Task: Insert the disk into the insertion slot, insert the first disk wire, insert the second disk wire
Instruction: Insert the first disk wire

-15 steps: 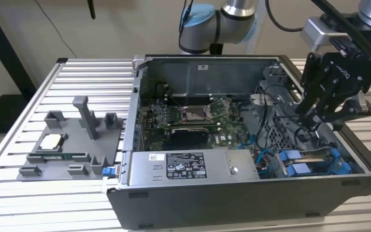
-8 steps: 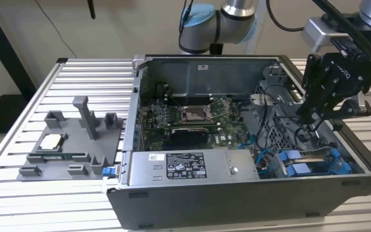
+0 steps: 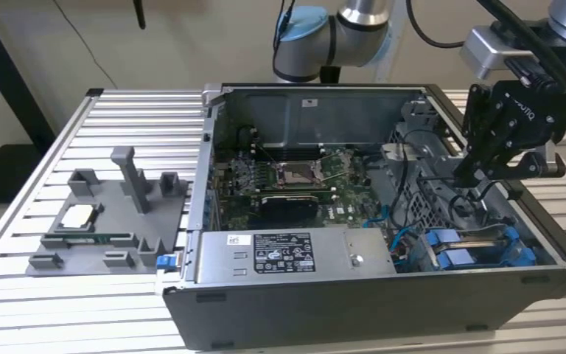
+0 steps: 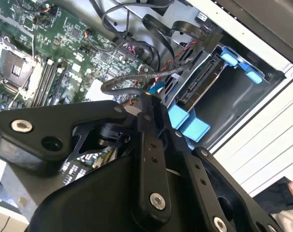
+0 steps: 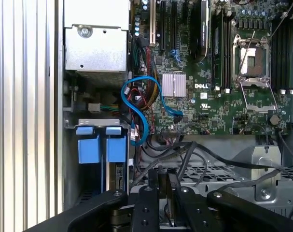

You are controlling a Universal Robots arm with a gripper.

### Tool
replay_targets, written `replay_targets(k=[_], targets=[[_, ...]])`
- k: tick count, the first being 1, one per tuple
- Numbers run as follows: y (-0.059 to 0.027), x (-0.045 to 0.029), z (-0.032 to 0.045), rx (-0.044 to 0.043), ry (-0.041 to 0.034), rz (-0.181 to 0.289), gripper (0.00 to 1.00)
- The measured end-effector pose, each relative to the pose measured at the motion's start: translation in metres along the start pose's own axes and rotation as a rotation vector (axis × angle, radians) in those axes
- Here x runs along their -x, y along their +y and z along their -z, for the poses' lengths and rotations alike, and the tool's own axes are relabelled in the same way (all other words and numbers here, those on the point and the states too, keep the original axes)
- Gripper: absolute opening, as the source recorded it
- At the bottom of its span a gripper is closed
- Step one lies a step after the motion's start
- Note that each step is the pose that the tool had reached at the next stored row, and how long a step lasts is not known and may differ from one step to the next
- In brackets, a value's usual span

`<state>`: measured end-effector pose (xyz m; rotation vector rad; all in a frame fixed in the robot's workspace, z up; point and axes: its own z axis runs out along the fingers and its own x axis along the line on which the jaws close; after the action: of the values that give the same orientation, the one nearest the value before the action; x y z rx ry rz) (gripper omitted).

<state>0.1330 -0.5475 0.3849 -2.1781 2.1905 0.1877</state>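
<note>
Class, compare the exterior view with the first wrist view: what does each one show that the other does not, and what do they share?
Exterior view brings: the grey fixture tray at the exterior view's left, outside the case, and the power supply's label. First wrist view brings: the silver heatsink on the board. Shared: the processor socket, the disk's blue carrier in its bay, and the tool.
</note>
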Motion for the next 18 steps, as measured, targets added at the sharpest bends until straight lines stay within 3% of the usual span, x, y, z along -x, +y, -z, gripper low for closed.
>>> replay_targets(k=[14,16,18], targets=[[0.0001,0.0001,0.0012,0.0,0.0001,0.0,0.19],[-0.0001,0.0003,0.0022,0.0013,0.0001,0.0,0.26],[-0.0011,0.0003,0.0026,0.0046,0.0002,0.0,0.26]])
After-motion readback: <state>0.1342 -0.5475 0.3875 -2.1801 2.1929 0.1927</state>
